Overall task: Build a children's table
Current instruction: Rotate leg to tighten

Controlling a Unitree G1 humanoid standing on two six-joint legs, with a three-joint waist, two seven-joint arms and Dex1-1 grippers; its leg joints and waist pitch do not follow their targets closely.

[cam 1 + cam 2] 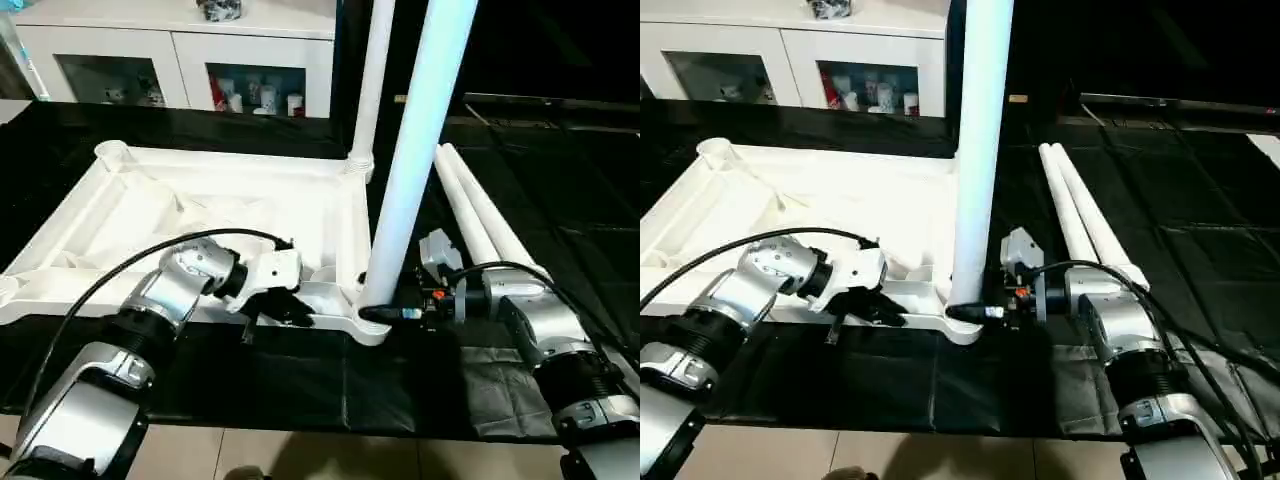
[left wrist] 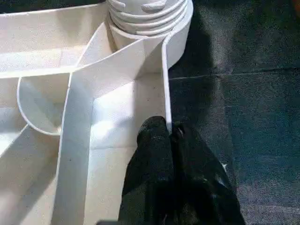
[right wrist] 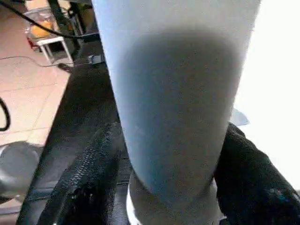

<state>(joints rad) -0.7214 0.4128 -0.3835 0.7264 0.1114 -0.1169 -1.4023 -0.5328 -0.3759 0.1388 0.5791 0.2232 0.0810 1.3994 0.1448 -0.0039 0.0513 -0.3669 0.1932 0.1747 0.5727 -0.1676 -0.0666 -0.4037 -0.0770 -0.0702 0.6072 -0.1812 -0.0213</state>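
The children's table (image 1: pixel 150 215) lay upside down on the black-covered surface (image 1: pixel 300 370), its ribbed underside facing up, occupying the left and centre of the head views. Behind it stood a white glass-door cabinet (image 1: pixel 180 60).

The left gripper (image 1: pixel 285 312) was at the table's near frame edge. In the left wrist view its fingers (image 2: pixel 154 154) were pressed together on the thin upright wall of the frame rim, one on each side, just short of the corner socket.

At the near right corner of the table a leg (image 1: pixel 415 150) stood upright in its socket, with a threaded collar visible at its base in the left wrist view. A second upright leg (image 1: pixel 372 80) stood at the far right corner.

The right gripper (image 1: pixel 385 314) was at the base of the near leg; the right wrist view showed its two fingers (image 3: pixel 253 183) straddling the leg, held around it.

Two loose legs (image 1: pixel 480 215) lay side by side, touching, on the black surface to the right of the table.
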